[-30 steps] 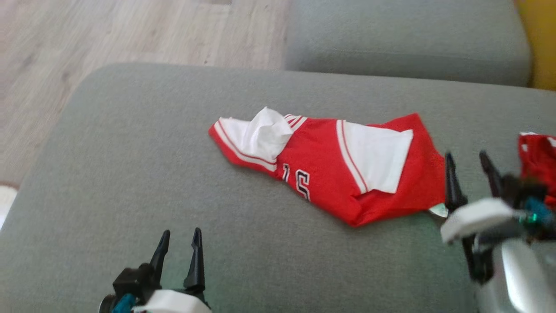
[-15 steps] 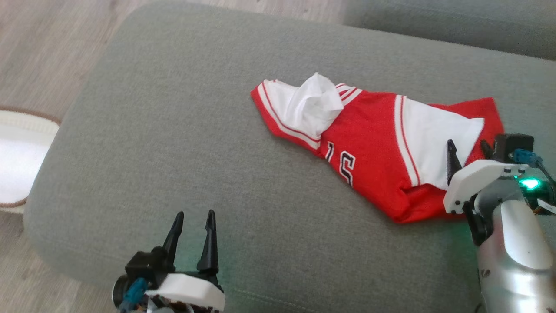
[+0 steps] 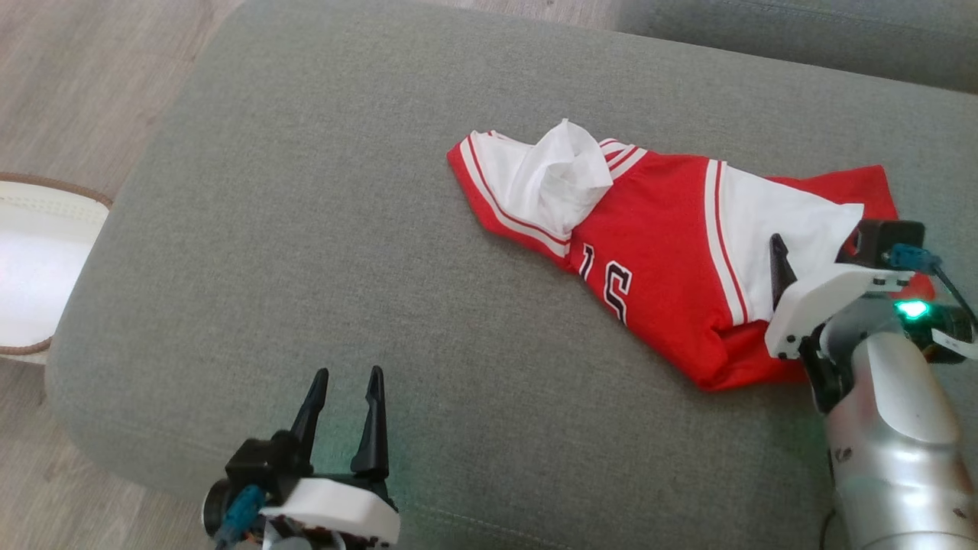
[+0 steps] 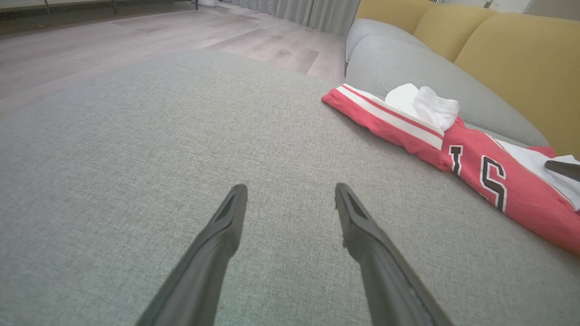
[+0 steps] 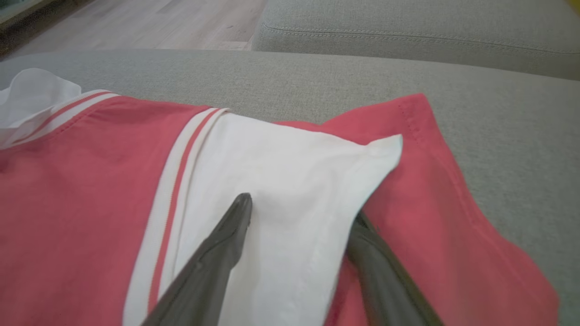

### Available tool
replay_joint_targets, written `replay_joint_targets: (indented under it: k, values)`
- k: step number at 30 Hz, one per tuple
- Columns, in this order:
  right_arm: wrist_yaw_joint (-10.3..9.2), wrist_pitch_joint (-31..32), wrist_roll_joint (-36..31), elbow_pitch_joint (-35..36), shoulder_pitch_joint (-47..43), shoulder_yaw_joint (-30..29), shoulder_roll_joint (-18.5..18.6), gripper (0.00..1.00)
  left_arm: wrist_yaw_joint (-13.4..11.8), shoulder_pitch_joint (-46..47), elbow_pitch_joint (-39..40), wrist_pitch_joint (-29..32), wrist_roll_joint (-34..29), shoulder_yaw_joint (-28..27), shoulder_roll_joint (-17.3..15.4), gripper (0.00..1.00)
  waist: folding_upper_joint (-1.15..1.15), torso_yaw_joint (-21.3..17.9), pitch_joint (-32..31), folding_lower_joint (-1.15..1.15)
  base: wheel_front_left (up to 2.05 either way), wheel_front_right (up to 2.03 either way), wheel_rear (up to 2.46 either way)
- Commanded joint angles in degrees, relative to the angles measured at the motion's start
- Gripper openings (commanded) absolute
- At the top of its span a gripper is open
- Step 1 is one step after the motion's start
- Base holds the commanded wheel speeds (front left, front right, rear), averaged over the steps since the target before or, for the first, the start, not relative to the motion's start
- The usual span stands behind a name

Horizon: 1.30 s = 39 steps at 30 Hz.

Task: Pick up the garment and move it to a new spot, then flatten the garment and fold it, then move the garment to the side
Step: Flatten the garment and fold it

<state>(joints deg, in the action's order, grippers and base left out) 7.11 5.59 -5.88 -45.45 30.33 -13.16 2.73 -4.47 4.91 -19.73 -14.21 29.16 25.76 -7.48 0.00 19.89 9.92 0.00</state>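
Garment [image 3: 657,260] pickup looks to be the step in hand: the red and white jersey lies crumpled on the grey sofa cushion [image 3: 306,229], toward its right and far side. It is folded partly over itself, with black numerals on the red and a white lump of cloth [image 3: 569,172] bunched at its left end. No part of it looks lifted.

The right hand [image 5: 301,213] is down at the garment's right end, jaws spread wide and nothing gripped. In the right wrist view one finger lies on top of the white panel [image 5: 281,172], while the other sits at that panel's edge over the red cloth, so the border falls between the two. Whether that second tip is truly under the flap I cannot tell.

The left hand [image 3: 348,374] hovers over the cushion near its front edge, well apart from the garment, jaws equally wide and empty.

The next move likely calls for the right hand to close on the layers between its fingers, taking enough cloth that the thin panel does not slip out alone. It would then lift and carry the piece to a fresh spot. Pinching only the top flap would probably unfold the garment and drag it rather than raise it. The open stretch of cushion ahead of the left hand looks a fit place for flattening.
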Motion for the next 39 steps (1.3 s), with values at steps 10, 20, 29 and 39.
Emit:
replay_joint_targets:
  k: [10,20,29,39]
  values:
    - [0.37,-3.5,1.6,-1.3,5.4,3.9,0.2,0.00,0.3,2.8,1.1,-0.7,-0.8,-2.0,-0.1,1.00,0.00,-0.5,0.5,0.00,0.00,0.00,0.00]
    - [0.37,-8.3,6.9,0.4,7.0,12.9,0.2,0.00,0.2,2.6,0.7,-0.7,-0.7,-2.1,-0.7,1.00,0.00,-1.2,-2.3,0.00,0.00,0.00,0.00]
    - [0.37,-7.6,17.3,9.3,4.1,31.9,0.2,0.00,-0.1,2.1,1.3,-0.6,-0.5,-2.1,-1.3,1.00,0.00,0.7,-4.7,0.00,0.00,0.00,0.00]
    - [0.37,-4.1,24.6,13.8,0.2,49.7,0.1,0.00,-0.4,1.7,2.2,-0.5,0.1,-2.1,-1.2,1.00,0.00,4.6,-3.9,0.00,0.00,0.00,0.00]
